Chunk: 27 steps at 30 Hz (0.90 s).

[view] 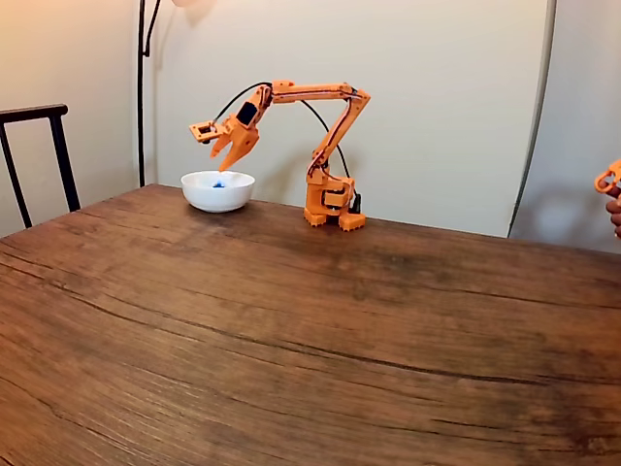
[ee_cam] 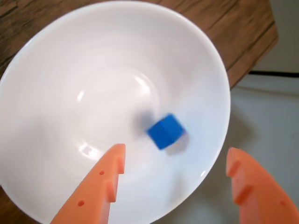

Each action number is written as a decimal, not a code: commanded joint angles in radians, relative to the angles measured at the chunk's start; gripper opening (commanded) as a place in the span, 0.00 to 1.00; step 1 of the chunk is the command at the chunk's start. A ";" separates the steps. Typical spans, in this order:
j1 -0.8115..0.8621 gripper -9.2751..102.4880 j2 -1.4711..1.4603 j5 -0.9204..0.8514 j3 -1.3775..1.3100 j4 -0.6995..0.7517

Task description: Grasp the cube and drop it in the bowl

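Wrist view gives you the clearest look: your gripper (ee_cam: 175, 161) hangs above the bowl (ee_cam: 56, 70) with its two orange fingers (ee_cam: 100, 186) spread wide apart and nothing between them, so it is released. The cube (ee_cam: 165, 131) lies inside the bowl, on the smooth white floor a little right of the bowl's middle. It sits just beyond the fingertips and between their lines, nearer the left finger's tip than the right one, and touches neither. It looks slightly blurred, with a soft shadow on its lower right.

You see the cube turned cornerwise to the camera, one corner toward the fingers and one edge running up to the right. Being a cube, it has no long axis to speak of. A faint round mark shows on its upper face, too blurred to read; no writing or brand can be made out on the cube, the bowl or the fingers.

From the fixed view, your arm (view: 330, 107) reaches left from its base (view: 332, 209) on the wooden table (view: 291, 340), with the gripper (view: 231, 155) pointing down just over the bowl (view: 217, 191). A speck of blue, the cube (view: 219, 183), shows at the rim line inside the bowl. The bowl stands near the table's far edge, well left of the base. A dark chair (view: 39, 146) stands at the left edge.
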 commanded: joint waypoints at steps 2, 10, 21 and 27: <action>-0.011 0.36 0.031 0.005 -0.025 0.044; -0.091 0.36 0.034 -0.014 -0.158 0.235; -0.261 0.16 0.258 -0.153 -0.250 0.508; -0.454 0.11 0.431 -0.302 -0.252 0.607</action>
